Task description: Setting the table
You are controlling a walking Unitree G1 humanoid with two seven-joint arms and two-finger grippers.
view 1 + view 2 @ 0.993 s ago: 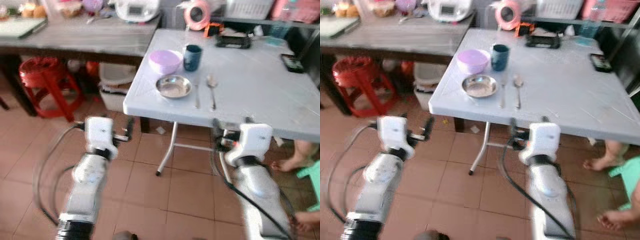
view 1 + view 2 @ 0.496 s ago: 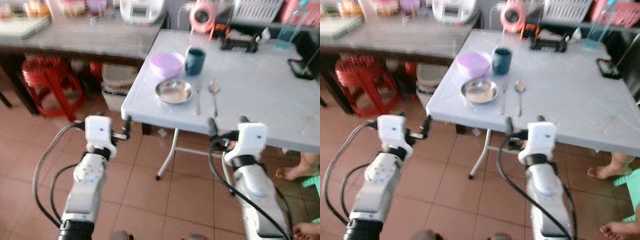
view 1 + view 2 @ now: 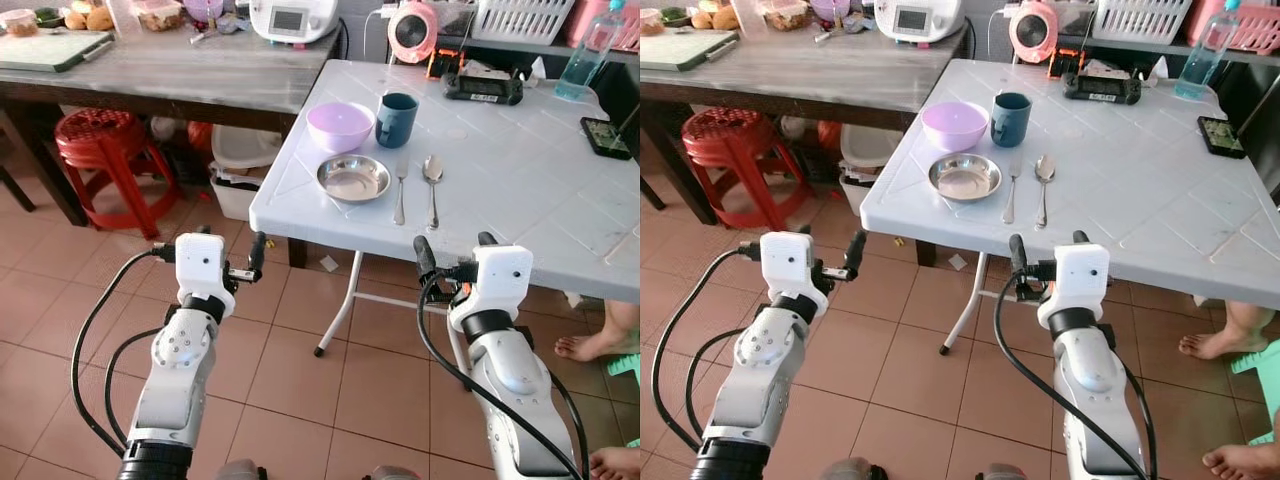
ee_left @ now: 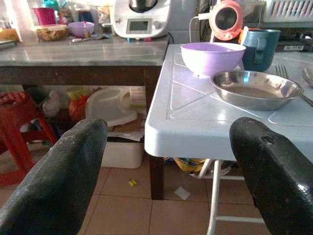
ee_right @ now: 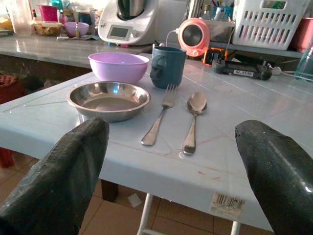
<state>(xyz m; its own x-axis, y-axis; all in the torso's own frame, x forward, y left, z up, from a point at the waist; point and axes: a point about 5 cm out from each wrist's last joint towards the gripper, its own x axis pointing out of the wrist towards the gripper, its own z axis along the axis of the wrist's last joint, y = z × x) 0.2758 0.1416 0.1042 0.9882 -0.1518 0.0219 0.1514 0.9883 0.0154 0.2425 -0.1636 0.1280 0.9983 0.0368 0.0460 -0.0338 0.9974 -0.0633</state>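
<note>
On the white worktop point(image 3: 520, 190), a place setting sits near the front left corner: a steel plate point(image 3: 353, 178), with a purple bowl point(image 3: 340, 126) and a dark teal mug point(image 3: 396, 119) just behind it, and a fork point(image 3: 400, 186) and a spoon point(image 3: 432, 185) lying side by side to its right. The left gripper point(image 3: 226, 256) hovers off the worktop's corner, over the tiled floor point(image 3: 300, 350), jaws spread wide and holding nothing. The right gripper point(image 3: 455, 252) hangs just before the front edge, jaws likewise wide apart and empty.
</note>
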